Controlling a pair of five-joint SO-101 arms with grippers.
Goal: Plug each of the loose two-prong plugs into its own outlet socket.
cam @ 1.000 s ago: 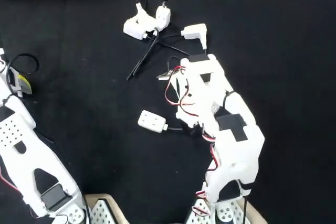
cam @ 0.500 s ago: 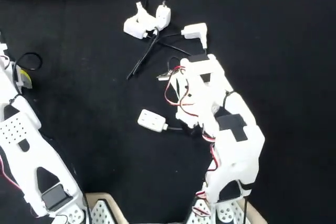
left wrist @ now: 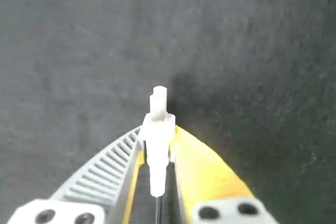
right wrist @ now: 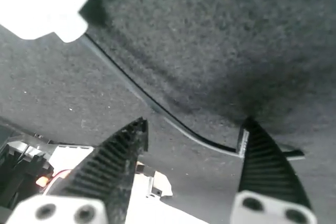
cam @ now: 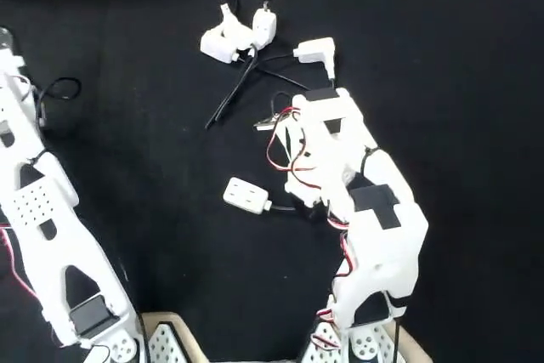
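My left gripper (left wrist: 157,136) is shut on a small white two-prong plug (left wrist: 157,113), prongs pointing away over bare black cloth; the left arm's own black cable (cam: 58,89) loops beside it at the table's left edge. My right gripper (right wrist: 194,127) stands open just above the cloth, with a black cable (right wrist: 157,109) running across between its fingers. That cable leads to a white outlet block (right wrist: 38,2), which lies mid-table (cam: 246,196) beside the right arm (cam: 340,159). Two more white outlet pieces (cam: 225,40) (cam: 263,28) and a white angled plug (cam: 316,50) lie at the far middle.
Black cables (cam: 234,95) fan out from the far pieces toward the middle. Red and white wires (cam: 280,138) hang off the right arm. The black cloth (cam: 476,82) spreads wide on the right.
The left arm has moved farther from the front along the left edge, and closed on the plug; the arm's own cable loop has shifted with it. The right arm and the outlet pieces have stayed put.
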